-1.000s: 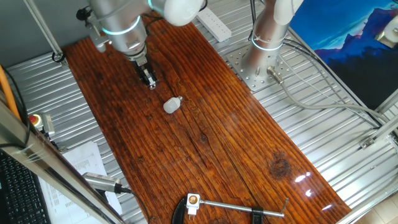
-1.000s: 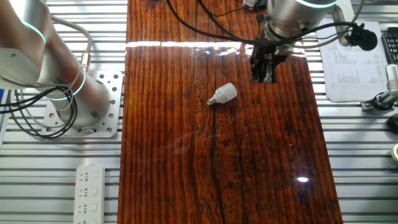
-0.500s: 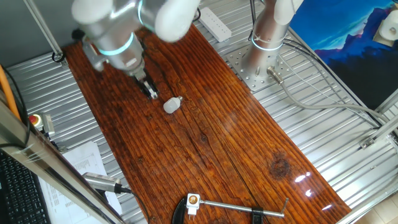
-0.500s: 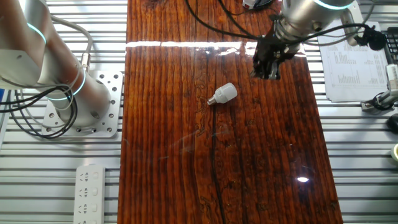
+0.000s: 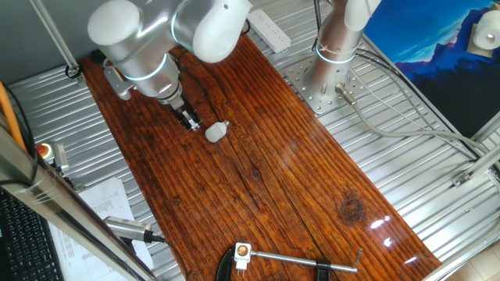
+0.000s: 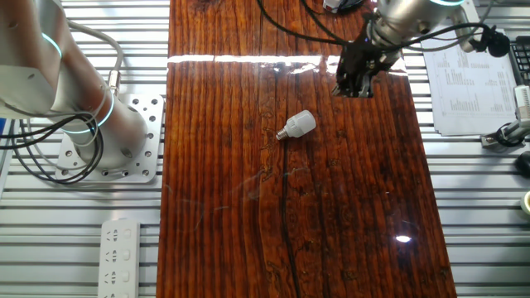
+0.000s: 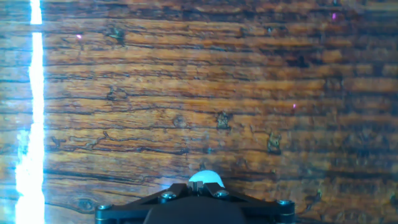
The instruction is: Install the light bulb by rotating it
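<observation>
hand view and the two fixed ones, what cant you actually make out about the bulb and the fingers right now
- Light bulb in the hand view: only a white sliver shows at the bottom edge; the hand's black housing hides the rest.
- Gripper fingers: absent from the hand view, and too small and dark in one fixed view to tell open from shut, though the other shows them shut.
- Bulb's threaded base: too small in either fixed view to make out detail.
- A socket for the bulb: none can be identified in any view.
</observation>
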Robot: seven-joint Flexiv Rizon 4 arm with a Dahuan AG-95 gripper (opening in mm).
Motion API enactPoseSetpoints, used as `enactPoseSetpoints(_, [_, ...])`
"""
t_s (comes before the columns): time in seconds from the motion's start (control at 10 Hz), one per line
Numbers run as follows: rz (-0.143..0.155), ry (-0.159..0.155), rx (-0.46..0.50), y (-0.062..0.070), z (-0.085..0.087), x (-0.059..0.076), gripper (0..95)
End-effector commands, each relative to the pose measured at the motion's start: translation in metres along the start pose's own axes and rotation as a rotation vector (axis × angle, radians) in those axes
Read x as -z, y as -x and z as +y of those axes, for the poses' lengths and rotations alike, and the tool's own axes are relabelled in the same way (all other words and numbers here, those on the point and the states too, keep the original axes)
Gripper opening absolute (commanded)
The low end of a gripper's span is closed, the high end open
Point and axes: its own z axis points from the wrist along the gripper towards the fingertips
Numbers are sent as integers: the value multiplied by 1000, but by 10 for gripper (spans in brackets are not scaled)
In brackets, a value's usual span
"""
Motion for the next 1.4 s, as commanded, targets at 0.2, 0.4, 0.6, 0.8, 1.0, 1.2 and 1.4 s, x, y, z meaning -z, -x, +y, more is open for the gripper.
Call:
enactPoseSetpoints(0.2, [124, 18, 10, 3, 0, 0, 0])
enactPoseSetpoints(0.4, [267, 37, -3, 3, 0, 0, 0])
enactPoseSetpoints(0.6, [430, 72, 54, 3, 0, 0, 0])
enactPoseSetpoints(0.8, [430, 76, 74, 3, 0, 0, 0])
enactPoseSetpoints(1.0, [432, 71, 60, 2, 2, -2, 0])
enactPoseSetpoints(1.2, [433, 72, 68, -8, 6, -14, 0])
enactPoseSetpoints(1.4, [428, 55, 90, -18, 8, -23, 190])
